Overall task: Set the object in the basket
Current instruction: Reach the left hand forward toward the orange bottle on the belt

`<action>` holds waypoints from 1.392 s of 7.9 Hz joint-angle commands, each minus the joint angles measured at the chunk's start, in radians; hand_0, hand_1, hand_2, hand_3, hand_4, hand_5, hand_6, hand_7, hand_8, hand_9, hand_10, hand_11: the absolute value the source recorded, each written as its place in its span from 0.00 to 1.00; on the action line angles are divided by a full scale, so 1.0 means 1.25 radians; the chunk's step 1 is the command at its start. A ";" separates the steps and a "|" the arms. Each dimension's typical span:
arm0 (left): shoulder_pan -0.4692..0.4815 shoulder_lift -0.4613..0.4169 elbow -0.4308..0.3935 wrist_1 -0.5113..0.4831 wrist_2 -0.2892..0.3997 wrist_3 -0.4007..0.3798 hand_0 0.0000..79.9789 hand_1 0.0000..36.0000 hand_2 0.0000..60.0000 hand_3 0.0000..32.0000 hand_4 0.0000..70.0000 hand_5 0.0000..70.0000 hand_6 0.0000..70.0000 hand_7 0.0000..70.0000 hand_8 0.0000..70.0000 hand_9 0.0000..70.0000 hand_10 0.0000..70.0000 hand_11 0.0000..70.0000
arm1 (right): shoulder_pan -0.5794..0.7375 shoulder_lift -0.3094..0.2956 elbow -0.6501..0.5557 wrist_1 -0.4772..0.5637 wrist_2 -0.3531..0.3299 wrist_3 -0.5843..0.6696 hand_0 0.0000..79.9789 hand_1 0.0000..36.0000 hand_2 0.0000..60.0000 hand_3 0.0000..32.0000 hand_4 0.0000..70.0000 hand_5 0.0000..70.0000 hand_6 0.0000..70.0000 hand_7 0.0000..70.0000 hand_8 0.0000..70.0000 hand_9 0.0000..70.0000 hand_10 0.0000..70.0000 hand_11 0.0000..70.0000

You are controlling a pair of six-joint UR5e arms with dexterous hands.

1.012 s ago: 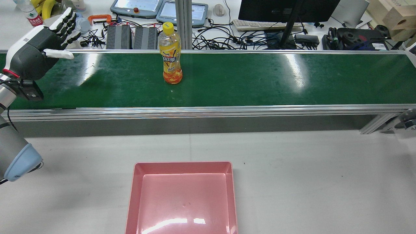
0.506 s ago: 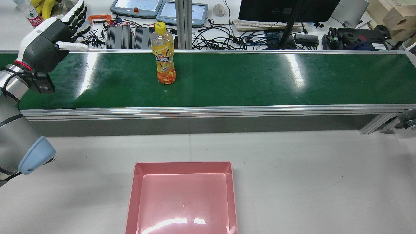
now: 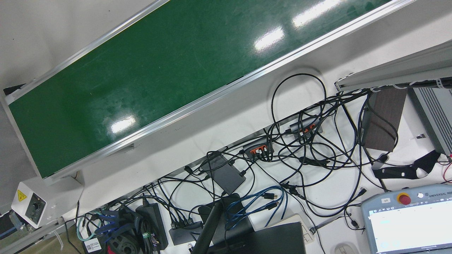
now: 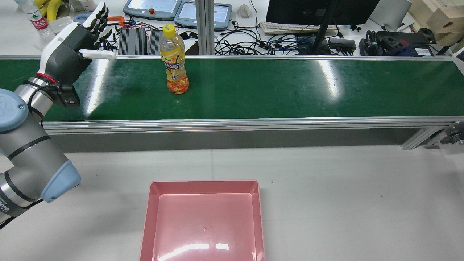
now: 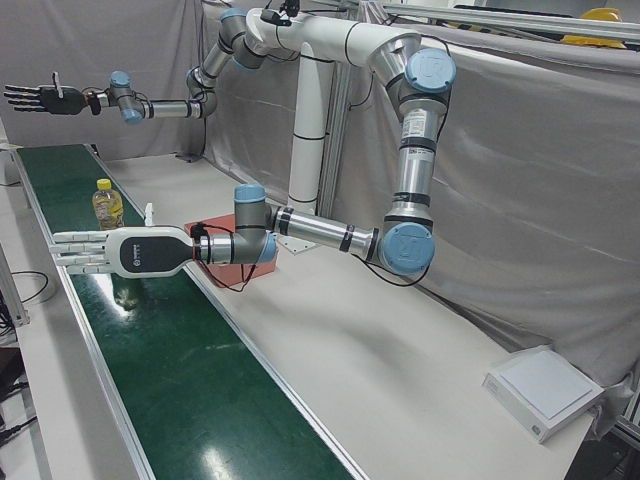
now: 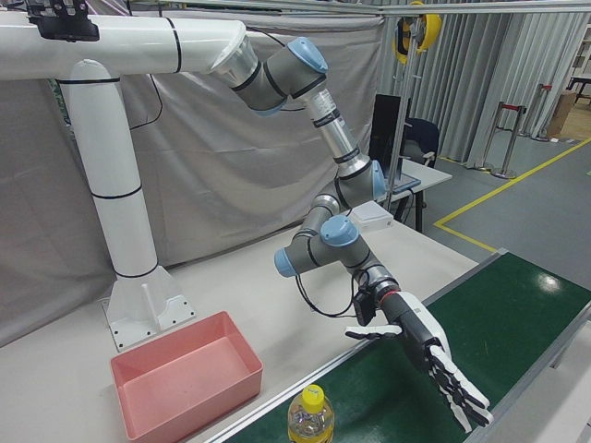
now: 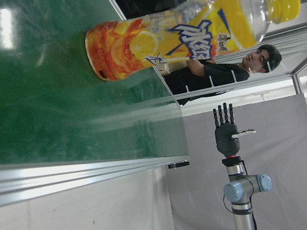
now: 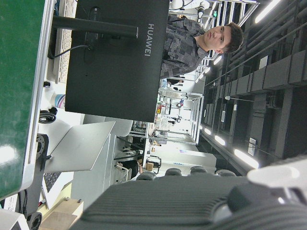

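Observation:
An orange-drink bottle (image 4: 174, 65) with a yellow cap stands upright on the green conveyor belt (image 4: 290, 90); it also shows in the corner views (image 5: 107, 205) (image 6: 311, 420) and fills the left hand view (image 7: 177, 38). My left hand (image 4: 76, 50) (image 5: 110, 252) (image 6: 429, 355) hovers open over the belt, fingers spread, well to the left of the bottle and apart from it. My right hand (image 5: 40, 98) (image 7: 226, 134) is raised high at the far end, open and holding nothing. The pink basket (image 4: 203, 183) (image 6: 185, 406) sits empty on the white table.
Beyond the belt lie tangled cables (image 3: 300, 148), power bricks, teach pendants (image 4: 152, 9) and a monitor (image 4: 319, 11). A person (image 8: 201, 43) stands on that side. The belt's aluminium rail (image 4: 232, 123) separates belt from table. A white box (image 5: 545, 390) rests at the table's corner.
The bottle has travelled left along the belt. My left hand has swung right and toward the belt's far side, so the gap between them has narrowed.

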 commanded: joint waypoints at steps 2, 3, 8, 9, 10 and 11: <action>0.033 -0.004 0.005 0.011 -0.036 0.003 0.56 0.15 0.00 0.00 0.00 0.00 0.00 0.00 0.00 0.00 0.06 0.10 | 0.000 0.000 0.000 0.000 0.000 0.000 0.00 0.00 0.00 0.00 0.00 0.00 0.00 0.00 0.00 0.00 0.00 0.00; 0.049 -0.017 0.013 0.011 -0.035 0.003 0.56 0.16 0.00 0.00 0.00 0.00 0.00 0.00 0.00 0.00 0.05 0.09 | 0.000 0.000 0.000 0.000 0.000 0.000 0.00 0.00 0.00 0.00 0.00 0.00 0.00 0.00 0.00 0.00 0.00 0.00; 0.065 -0.101 0.054 0.007 -0.029 0.001 0.56 0.16 0.00 0.00 0.00 0.01 0.00 0.00 0.00 0.01 0.04 0.08 | 0.000 0.000 0.000 0.000 0.000 0.000 0.00 0.00 0.00 0.00 0.00 0.00 0.00 0.00 0.00 0.00 0.00 0.00; 0.065 -0.108 0.074 -0.008 -0.029 -0.001 0.56 0.17 0.00 0.00 0.00 0.02 0.00 0.00 0.00 0.01 0.04 0.08 | 0.000 0.000 0.000 0.000 0.000 0.000 0.00 0.00 0.00 0.00 0.00 0.00 0.00 0.00 0.00 0.00 0.00 0.00; 0.065 -0.108 0.074 -0.011 -0.027 -0.001 0.57 0.18 0.00 0.00 0.00 0.03 0.00 0.00 0.00 0.02 0.04 0.08 | 0.000 0.000 0.000 0.000 0.000 0.000 0.00 0.00 0.00 0.00 0.00 0.00 0.00 0.00 0.00 0.00 0.00 0.00; 0.065 -0.108 0.074 -0.018 -0.027 -0.003 0.57 0.21 0.00 0.00 0.00 0.05 0.00 0.00 0.00 0.03 0.05 0.09 | 0.000 0.000 0.000 0.000 0.000 0.000 0.00 0.00 0.00 0.00 0.00 0.00 0.00 0.00 0.00 0.00 0.00 0.00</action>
